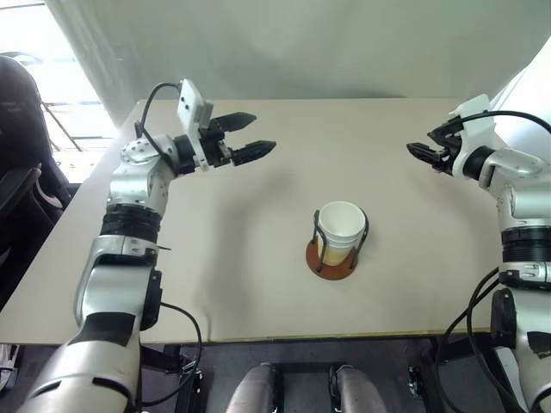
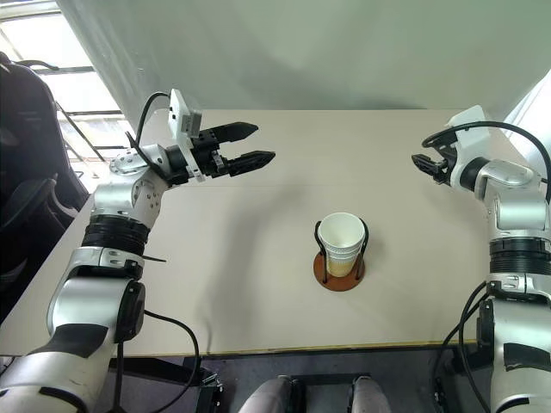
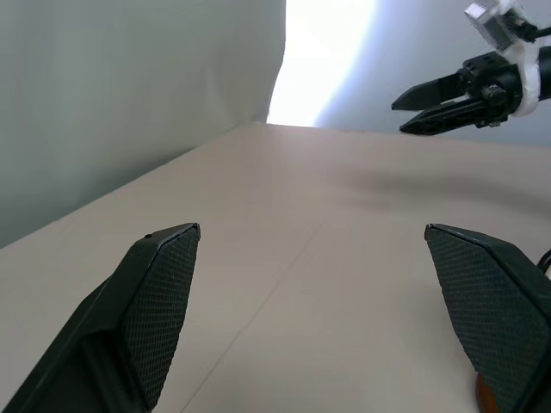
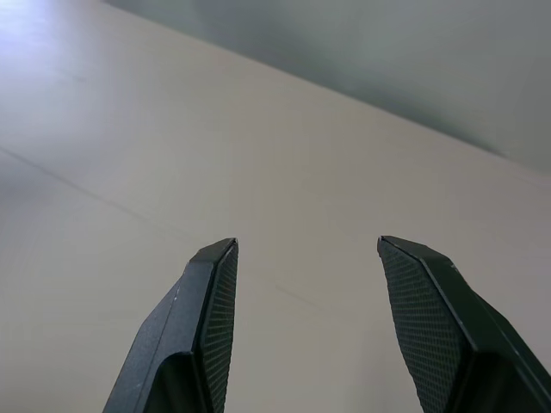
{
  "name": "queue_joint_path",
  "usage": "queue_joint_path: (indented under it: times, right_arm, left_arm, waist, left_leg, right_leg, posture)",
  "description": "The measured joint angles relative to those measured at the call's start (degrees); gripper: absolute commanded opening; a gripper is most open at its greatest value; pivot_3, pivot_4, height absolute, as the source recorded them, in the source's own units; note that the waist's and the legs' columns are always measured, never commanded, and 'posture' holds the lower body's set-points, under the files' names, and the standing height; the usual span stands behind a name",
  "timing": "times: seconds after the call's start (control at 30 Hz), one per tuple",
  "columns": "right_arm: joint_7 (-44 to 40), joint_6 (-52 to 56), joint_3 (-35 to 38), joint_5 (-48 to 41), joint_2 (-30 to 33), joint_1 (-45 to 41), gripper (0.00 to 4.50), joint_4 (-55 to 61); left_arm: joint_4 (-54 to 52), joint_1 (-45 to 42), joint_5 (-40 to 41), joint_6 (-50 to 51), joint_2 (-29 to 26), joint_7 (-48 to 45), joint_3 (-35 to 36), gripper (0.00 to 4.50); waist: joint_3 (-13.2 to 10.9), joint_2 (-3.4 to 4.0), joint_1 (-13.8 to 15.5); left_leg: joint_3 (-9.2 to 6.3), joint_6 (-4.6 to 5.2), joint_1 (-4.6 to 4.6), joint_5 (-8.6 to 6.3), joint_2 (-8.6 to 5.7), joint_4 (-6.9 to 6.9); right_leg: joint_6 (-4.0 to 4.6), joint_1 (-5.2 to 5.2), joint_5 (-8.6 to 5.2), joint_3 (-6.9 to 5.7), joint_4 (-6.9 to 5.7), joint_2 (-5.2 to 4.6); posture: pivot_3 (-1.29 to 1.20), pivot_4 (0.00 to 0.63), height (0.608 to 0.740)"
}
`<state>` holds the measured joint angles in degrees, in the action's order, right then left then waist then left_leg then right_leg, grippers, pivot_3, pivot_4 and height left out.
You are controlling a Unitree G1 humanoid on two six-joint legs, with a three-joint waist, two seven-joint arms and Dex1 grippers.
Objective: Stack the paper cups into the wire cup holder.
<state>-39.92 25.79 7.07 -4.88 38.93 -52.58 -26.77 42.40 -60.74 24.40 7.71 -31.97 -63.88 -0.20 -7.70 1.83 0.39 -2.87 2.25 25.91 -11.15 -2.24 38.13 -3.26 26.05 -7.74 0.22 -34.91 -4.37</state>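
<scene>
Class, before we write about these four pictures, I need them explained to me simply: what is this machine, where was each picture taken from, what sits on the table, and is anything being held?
It is a human-shaped robot with two arms. Two pictures come from cameras in its head, looking down over the table. The other two come from cameras on its wrists, looking along each claw's black fingers. On the table stands a wire cup holder with paper cups stacked inside. The left claw and right claw both hang open above the table, holding nothing.

Beige table [image 1: 258, 284] w/ grey curtain [image 1: 301, 43] behind, bright window [image 1: 34, 69] & black chair [image 1: 21, 163] at left
</scene>
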Motion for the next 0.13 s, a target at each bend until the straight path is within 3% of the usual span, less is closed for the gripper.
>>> queue_joint_path:
  times: [0.13]
  right_arm:
    - [1.57, -0.05, 0.66, -0.4, -0.13, 2.12, 2.58, 0.04]
  left_arm:
    - [-0.88, 3.73, -2.64, -0.45, -1.5, -2.16, -0.22, 4.5]
  waist:
    - [0.0, 0.0, 0.02]
  left_leg:
    - [-0.01, -0.01, 0.02, -0.01, 0.01, 0.0]
  right_leg:
    - [0.08, 0.02, 0.05, -0.02, 0.0, 0.01]
  posture:
    - [0.0, 0.15, 0.74]
